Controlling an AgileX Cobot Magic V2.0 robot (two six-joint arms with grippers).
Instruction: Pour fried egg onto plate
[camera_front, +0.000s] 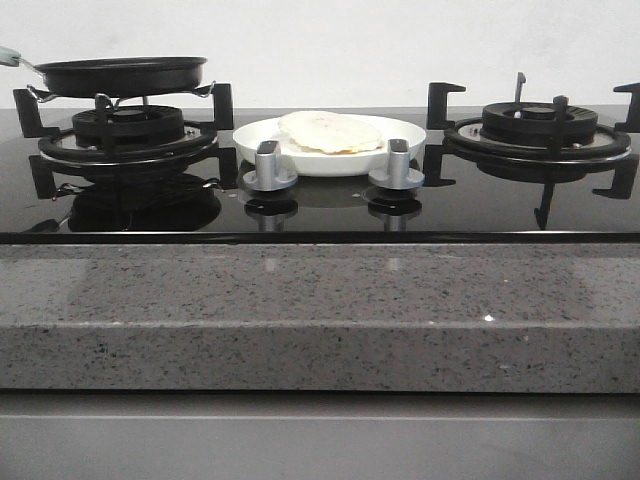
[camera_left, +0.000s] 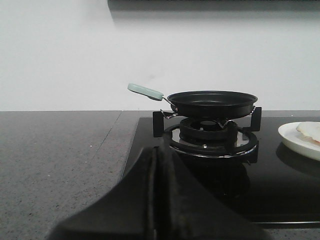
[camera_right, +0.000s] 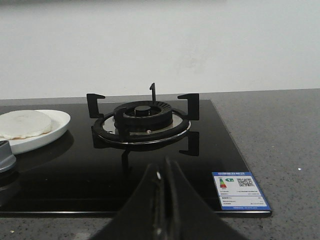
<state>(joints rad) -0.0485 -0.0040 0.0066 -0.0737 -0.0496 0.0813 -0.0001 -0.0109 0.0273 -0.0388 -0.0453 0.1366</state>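
**Egg on plate, pan on burner**

Where the two burners leave a gap, fried egg (camera_front: 330, 131) lying flat on the white plate (camera_front: 262, 146), behind two silver knobs (camera_front: 268, 166). Black pan (camera_front: 120, 75) resting empty on left burner (camera_front: 128, 135). Left gripper (camera_left: 156, 200) and right gripper (camera_right: 162, 200) both with jaws pressed together, holding nothing.

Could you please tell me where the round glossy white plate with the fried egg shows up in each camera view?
Front view: the round glossy white plate sits centre, between the burners, behind two silver knobs.
Left wrist view: only its edge shows, far right.
Right wrist view: far left, cropped.
Shared landmark: the fried egg on it.
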